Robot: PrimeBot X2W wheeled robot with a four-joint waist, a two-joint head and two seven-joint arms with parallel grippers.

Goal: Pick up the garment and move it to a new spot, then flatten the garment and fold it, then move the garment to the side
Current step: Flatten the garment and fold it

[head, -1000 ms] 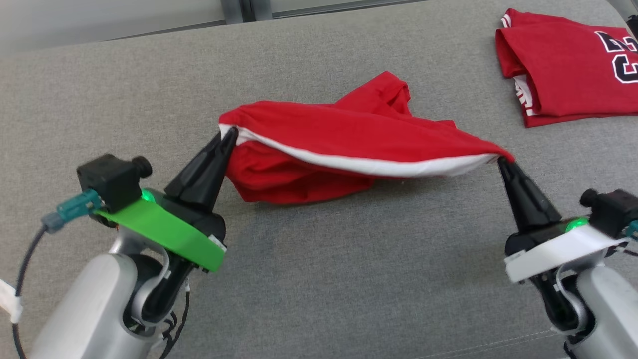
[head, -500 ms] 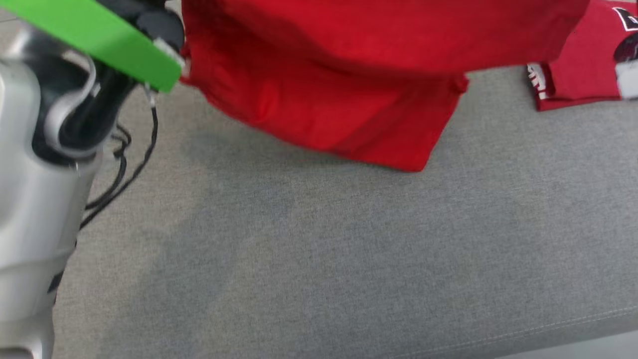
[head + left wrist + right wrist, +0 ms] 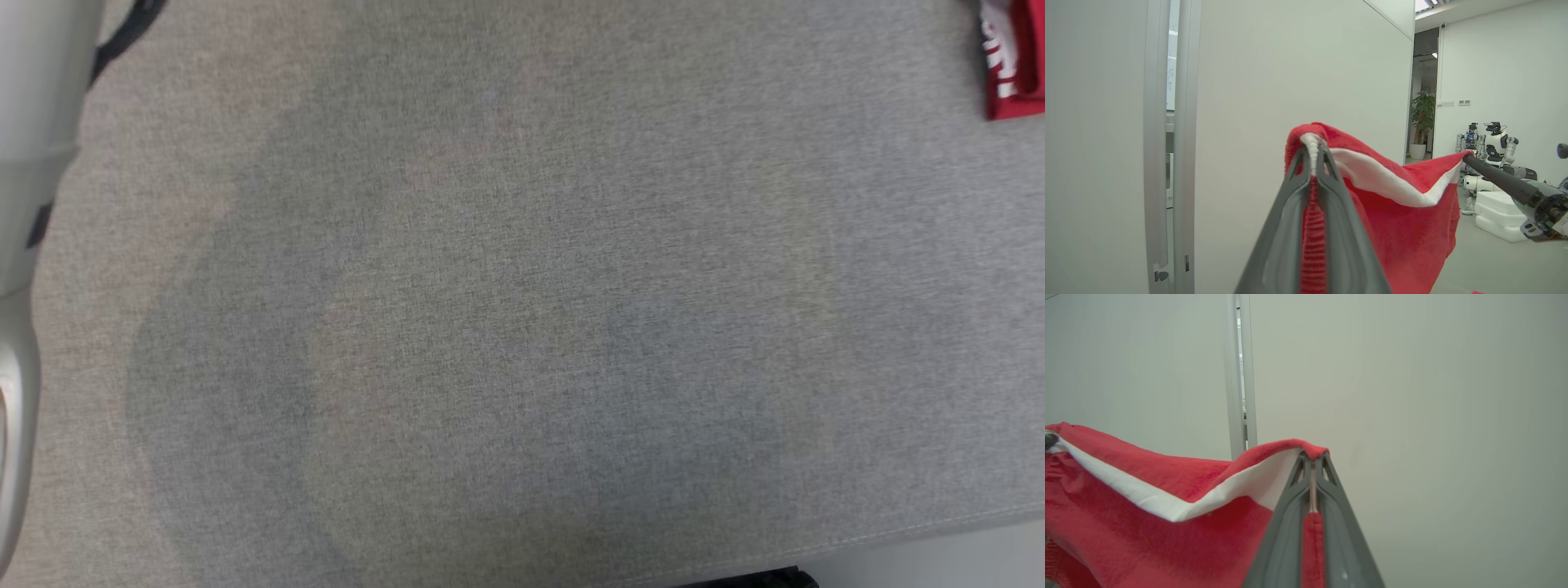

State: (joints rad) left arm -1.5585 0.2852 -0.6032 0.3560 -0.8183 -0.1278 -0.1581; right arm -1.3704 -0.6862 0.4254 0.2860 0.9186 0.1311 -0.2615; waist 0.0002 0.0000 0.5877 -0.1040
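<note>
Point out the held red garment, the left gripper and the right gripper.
garment (image 3: pixel 1412 228), left wrist view, on its hanging red body.
left gripper (image 3: pixel 1313 150), left wrist view, between its fingertips at the white hem.
right gripper (image 3: pixel 1313 456), right wrist view, between its fingertips at the hem.

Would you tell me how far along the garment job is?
Done: the garment is lifted, its white-trimmed edge pinched by the left pincer and right pincer. In hand: it hangs between them in the air, not yet set down. Left: placing it at a new spot, flattening, folding, moving aside.

The red garment (image 3: pixel 1412 228), white along its edge, hangs stretched in the air.
</note>
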